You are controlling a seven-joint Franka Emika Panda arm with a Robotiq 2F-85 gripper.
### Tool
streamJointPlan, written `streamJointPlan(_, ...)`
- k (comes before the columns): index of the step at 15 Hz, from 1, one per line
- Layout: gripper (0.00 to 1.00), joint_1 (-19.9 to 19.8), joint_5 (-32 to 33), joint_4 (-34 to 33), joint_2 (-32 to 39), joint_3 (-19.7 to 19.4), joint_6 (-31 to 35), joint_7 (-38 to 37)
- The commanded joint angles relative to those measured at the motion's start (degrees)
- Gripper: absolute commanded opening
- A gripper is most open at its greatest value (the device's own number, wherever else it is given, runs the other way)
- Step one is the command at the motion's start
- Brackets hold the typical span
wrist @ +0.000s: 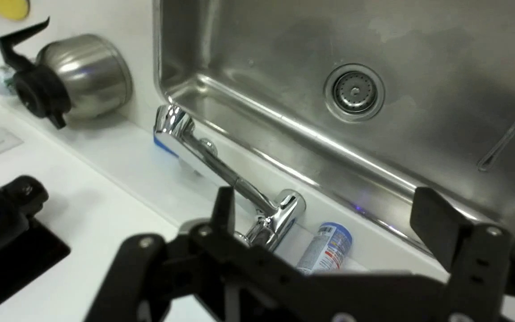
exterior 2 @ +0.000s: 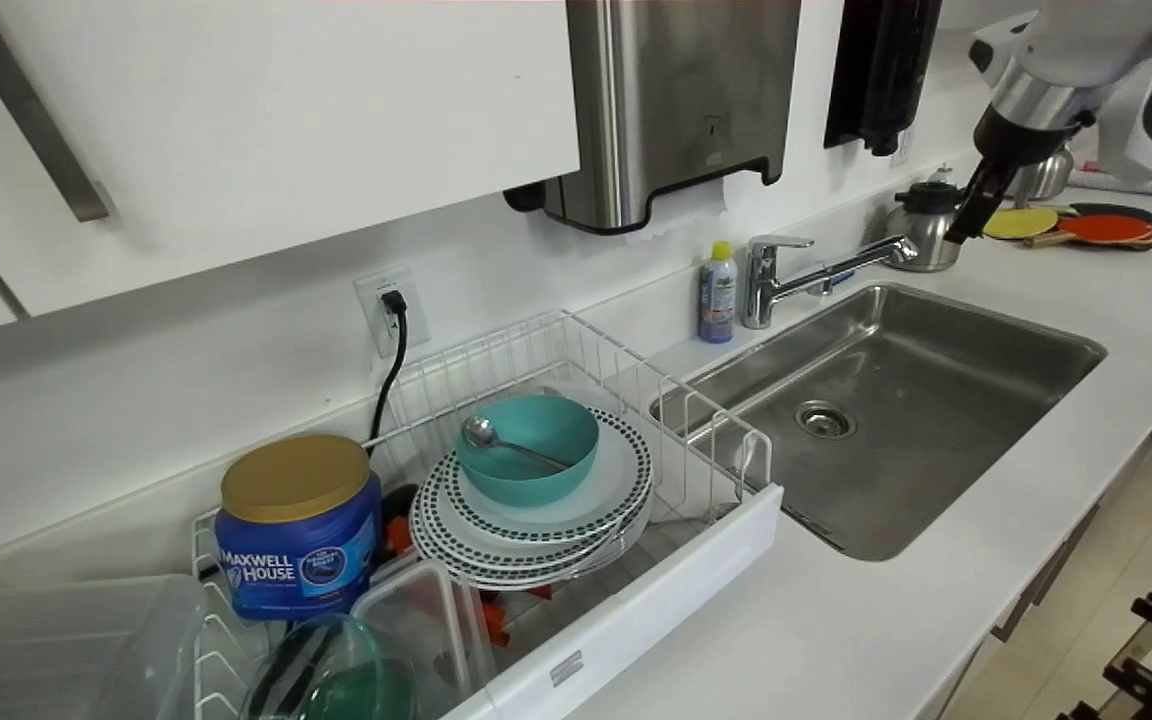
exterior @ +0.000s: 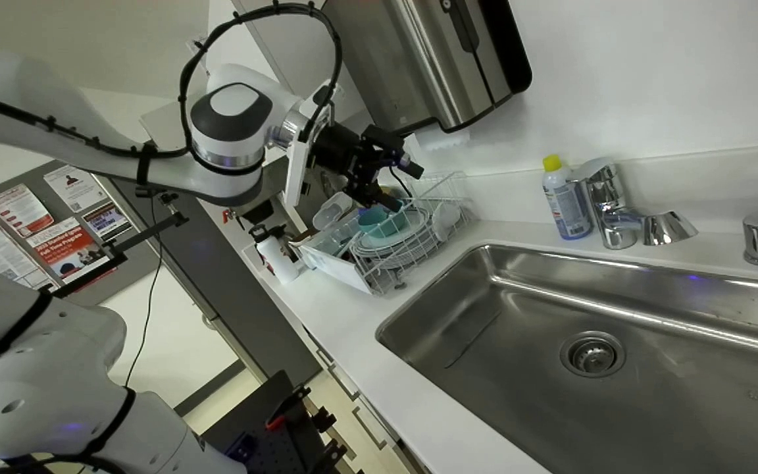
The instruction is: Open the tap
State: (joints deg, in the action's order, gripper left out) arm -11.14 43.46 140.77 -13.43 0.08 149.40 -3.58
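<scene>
The chrome tap (exterior: 610, 217) stands behind the steel sink (exterior: 418, 329), with a lever handle (exterior: 595, 172) on top and a spout (exterior: 665, 228) to one side. It also shows in an exterior view (exterior 2: 760, 290), where the lever (exterior 2: 784, 242) looks level. In the wrist view the tap (wrist: 280, 214) lies between and beyond my fingers, its upper part partly hidden by the left finger. My gripper (wrist: 324, 201) is open and empty, its fingers wide apart. It hangs in the air, apart from the tap, in both exterior views (exterior: 400, 185) (exterior 2: 966, 222).
A spray can with yellow cap (exterior: 564, 197) stands right beside the tap. A steel wall dispenser (exterior 2: 686, 110) hangs above. A dish rack (exterior 2: 676, 430) holds plates and a bowl (exterior 2: 526, 470). A steel jug (wrist: 92, 71) stands past the spout. A black dispenser (exterior 2: 876, 80) hangs on the wall.
</scene>
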Motion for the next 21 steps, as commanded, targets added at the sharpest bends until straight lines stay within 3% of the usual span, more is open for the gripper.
streamJointPlan(1, 1.0, -4.4, 16.1, -2.0, 5.1, 0.3, 8.1, -2.4)
streamJointPlan(7, 1.0, -9.9, 46.1, -10.6, 14.7, -1.0, 19.0, -7.8)
streamJointPlan(10, 1.0, -9.7, 60.7, -17.0, 18.7, -1.7, 18.5, -15.2)
streamJointPlan(11, 1.0, -9.6, 54.2, -12.3, 15.6, -1.6, 17.9, -11.5)
streamJointPlan(16, 1.0, -9.5, 54.9, -13.2, 16.9, -1.7, 17.9, -12.5)
streamJointPlan(21, 1.0, -8.9, 78.5, -19.6, 21.7, -0.5, 16.1, -28.8)
